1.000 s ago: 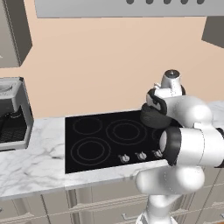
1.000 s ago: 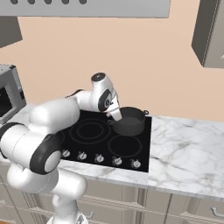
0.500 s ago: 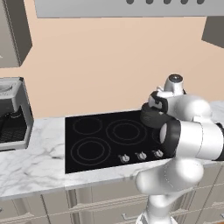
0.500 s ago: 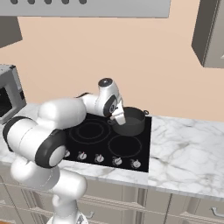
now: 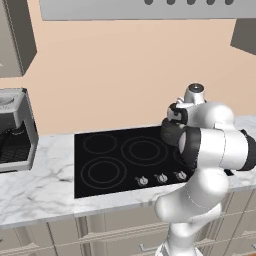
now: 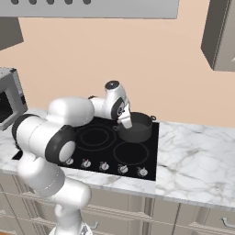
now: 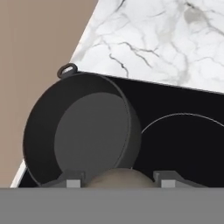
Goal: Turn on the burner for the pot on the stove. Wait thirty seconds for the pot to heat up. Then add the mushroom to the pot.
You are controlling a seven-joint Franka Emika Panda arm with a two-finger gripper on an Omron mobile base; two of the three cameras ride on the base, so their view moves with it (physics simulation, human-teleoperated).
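The dark pot (image 7: 81, 131) sits empty on the back right burner of the black stove (image 6: 133, 156), next to the wall. My gripper (image 7: 117, 181) hangs just above the pot's near rim, shut on the tan-brown mushroom (image 7: 117, 177); the cap bulges between the two fingertips (image 7: 74, 180). From the right base view the gripper (image 6: 125, 123) points down at the pot (image 6: 138, 127) from its left side. In the left base view my forearm covers most of the pot (image 5: 169, 132). A row of silver knobs (image 6: 104, 166) lines the stove's front edge.
Marble counter (image 6: 197, 160) runs to the right of the stove. A coffee machine (image 5: 15, 132) stands on the counter far left. A range hood (image 6: 92, 8) hangs overhead with wall cabinets (image 6: 220, 32) beside it.
The hand has shifted a little right and down with the mushroom, at the pot's rim. The pot has not moved.
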